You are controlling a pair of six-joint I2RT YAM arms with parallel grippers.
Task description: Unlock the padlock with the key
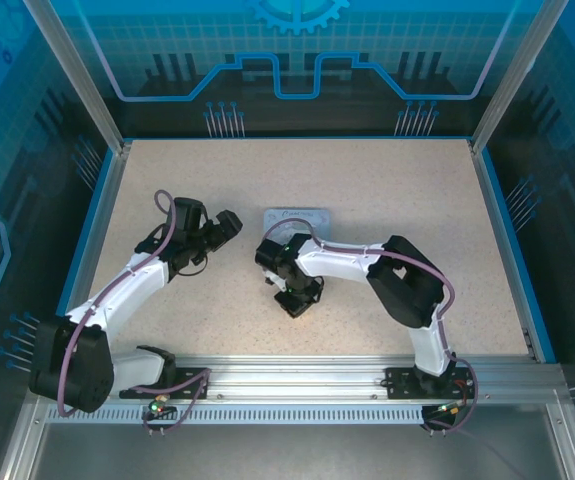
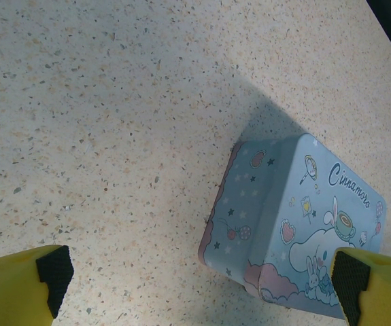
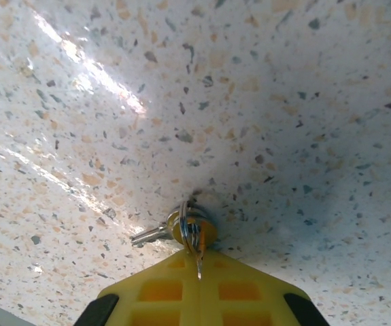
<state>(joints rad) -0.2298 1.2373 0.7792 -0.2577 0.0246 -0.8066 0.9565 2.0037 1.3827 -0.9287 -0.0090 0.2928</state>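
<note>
so the right gripper (image 3: 198, 257) is down at the table (image 1: 417, 200), just in front of the tin (image 1: 300, 216), with its jaws pinched right together on a little keyring (image 3: 190, 227). a thin sliver of metal runs into the seam between the fingers, so it looks like it has the ring by its edge. the key (image 3: 149, 236) pokes out to the left of the ring, flat on the table and not in the jaws itself. there's a brassy lump (image 3: 206, 232) in the same bunch. can't tell if that's the padlock or just a key head, it's too small and half hidden. the left gripper (image 2: 202, 275) hovers near the tin's corner, jaws wide, holding nothing.

what worries me: the grip is on the ring, not the key. if it lifts, the key will probably just dangle and swing, and there's no aiming that at a keyhole. the pinch is also right at the fingertips on thin wire, so it could slip out once the arm moves. and if the padlock is in that bunch, the left gripper has to come in very close to the right fingers to steady it, which is an easy way to bump everything.
</note>
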